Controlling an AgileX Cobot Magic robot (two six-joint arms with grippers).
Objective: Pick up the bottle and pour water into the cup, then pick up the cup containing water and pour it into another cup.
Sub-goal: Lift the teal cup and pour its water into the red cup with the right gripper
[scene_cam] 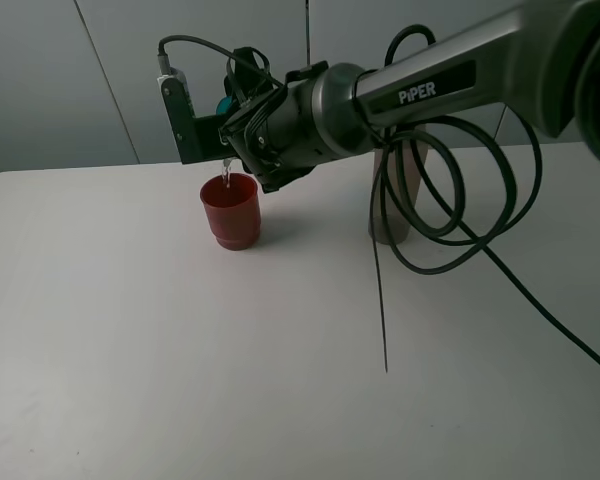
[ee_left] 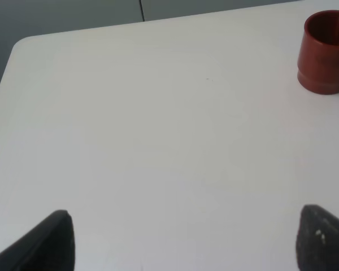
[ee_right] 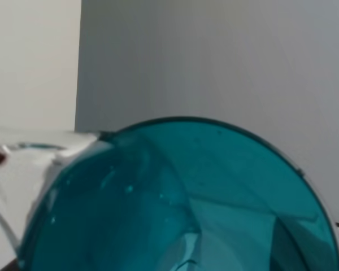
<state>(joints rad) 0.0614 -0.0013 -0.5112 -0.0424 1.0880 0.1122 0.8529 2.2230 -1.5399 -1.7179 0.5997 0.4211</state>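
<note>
My right gripper (scene_cam: 212, 118) is shut on the translucent teal cup (scene_cam: 225, 103) and holds it tipped over, just above the red-brown cup (scene_cam: 230, 210). A thin stream of water (scene_cam: 225, 172) runs from the teal cup into the red one. The teal cup (ee_right: 175, 197) fills the right wrist view, with water at its rim. The red cup (ee_left: 323, 53) stands upright on the white table. The smoky brown bottle (scene_cam: 393, 215) stands upright behind the right arm, partly hidden by cables. My left gripper (ee_left: 183, 243) is open and empty, low over the table, well apart from the red cup.
The white table (scene_cam: 180, 360) has a rounded far-left corner (ee_left: 22, 45). Black cables (scene_cam: 450, 230) loop down from the right arm and trail across the table to the right. A grey wall stands behind the table.
</note>
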